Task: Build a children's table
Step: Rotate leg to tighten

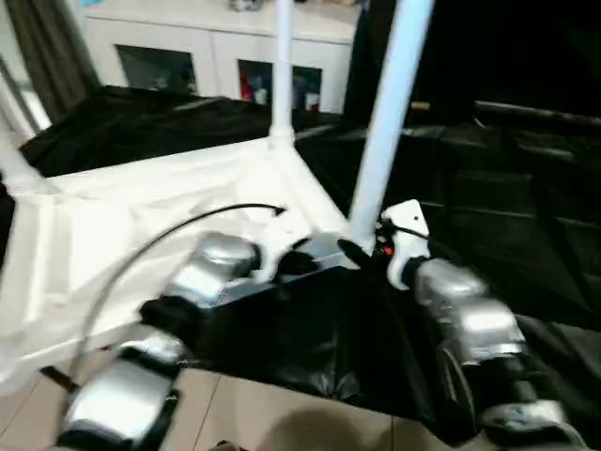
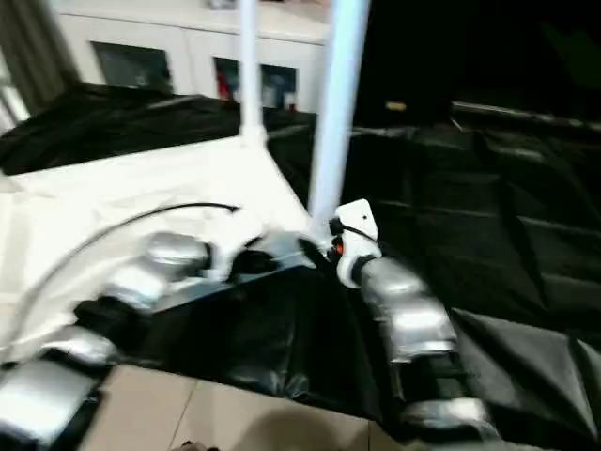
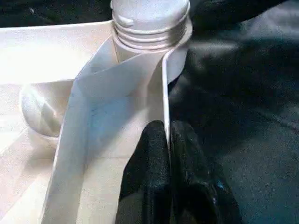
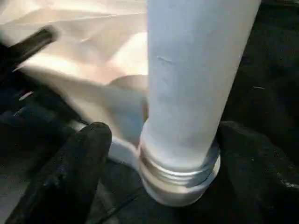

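Table top (image 1: 141,216) lies underside-up on black sheet (image 1: 507,235), w/ white cabinet (image 1: 216,42) behind. Near-corner leg (image 1: 390,113) stands upright in its socket, threads visible at the base; another leg (image 1: 282,66) is up at the far corner. L gripper (image 3: 167,154) is pinched closed on the top's thin edge wall by that socket. R gripper (image 4: 159,154) has fingers (image 4: 77,163) spread either side of the near leg's base, close around it.
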